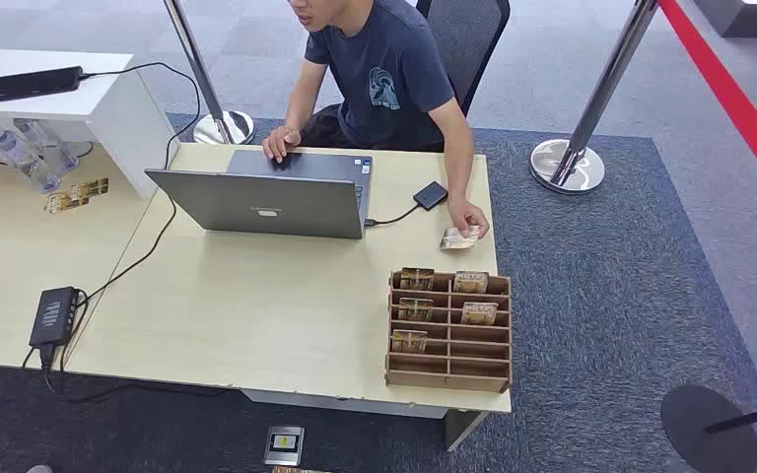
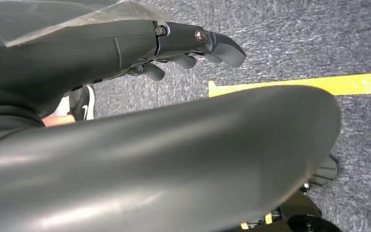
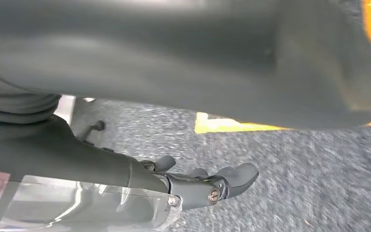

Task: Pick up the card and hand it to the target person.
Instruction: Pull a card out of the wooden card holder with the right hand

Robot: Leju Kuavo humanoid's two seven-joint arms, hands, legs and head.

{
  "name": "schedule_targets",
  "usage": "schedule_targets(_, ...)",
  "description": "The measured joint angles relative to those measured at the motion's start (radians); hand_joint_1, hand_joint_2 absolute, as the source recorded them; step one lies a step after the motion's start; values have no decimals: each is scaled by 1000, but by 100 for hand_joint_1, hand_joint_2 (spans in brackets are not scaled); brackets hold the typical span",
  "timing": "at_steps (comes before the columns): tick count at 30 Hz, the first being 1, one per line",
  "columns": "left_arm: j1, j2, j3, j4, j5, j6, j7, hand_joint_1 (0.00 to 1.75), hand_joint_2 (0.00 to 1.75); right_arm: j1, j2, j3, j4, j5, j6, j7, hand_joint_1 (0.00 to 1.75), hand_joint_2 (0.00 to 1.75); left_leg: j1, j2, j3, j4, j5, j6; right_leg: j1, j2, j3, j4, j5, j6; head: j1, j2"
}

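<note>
Wooden table (image 1: pixel 256 305): person's hand (image 1: pixel 468 219) holds a small gold-patterned card (image 1: pixel 456 237).

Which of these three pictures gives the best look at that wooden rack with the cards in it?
The head view: the wooden rack sits whole on the table's near right corner, cards in several slots. Both wrist views look down at grey carpet past the left hand and right hand, away from the rack.

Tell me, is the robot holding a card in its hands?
No. The left hand and right hand hang over the carpet holding nothing.
</note>
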Motion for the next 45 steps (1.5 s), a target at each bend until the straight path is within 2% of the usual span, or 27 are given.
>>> schedule_targets(3,-9,-9,50,6,-30,3,0,0,0,-7,-6,-32,5,-3,-19,-31,0,0,0,0,0,0,0,0,0,0,0,0,0,0,0,0)
schedule_targets(8,-24,-25,150,20,-79,11,2,0,0,-17,-26,-123,10,-26,-66,-135,0,0,0,0,0,0,0,0,0,0,0,0,0,0,0,0)
schedule_targets(13,-26,-29,189,23,-85,15,4,0,0,-22,-47,-179,7,-47,-85,-217,0,0,0,0,0,0,0,0,-1,0,0,0,0,0,0,0)
schedule_targets(17,-27,-33,223,25,-87,25,11,0,0,-25,-62,-251,-14,-69,-89,-316,0,0,0,0,0,0,0,0,-1,0,0,0,0,0,0,0)
schedule_targets(21,-28,-37,255,26,-89,36,23,0,0,-24,-63,-323,-92,-71,-79,-412,0,0,0,0,0,0,0,0,-1,0,0,0,0,0,0,0)
schedule_targets(26,-29,-41,280,31,-89,46,31,0,0,-17,-30,-369,-243,-31,-50,-466,0,0,0,0,0,0,0,0,-1,0,0,0,1,0,0,0)
schedule_targets(34,-28,-48,311,32,-86,60,37,0,0,12,23,-350,-517,35,24,-492,0,0,0,0,0,0,0,0,-1,0,0,0,1,-1,0,0)
schedule_targets(45,-27,-59,349,33,-87,66,36,0,0,20,75,-149,-883,101,91,-479,0,0,0,0,1,0,1,-1,-1,0,1,1,1,-1,0,0)
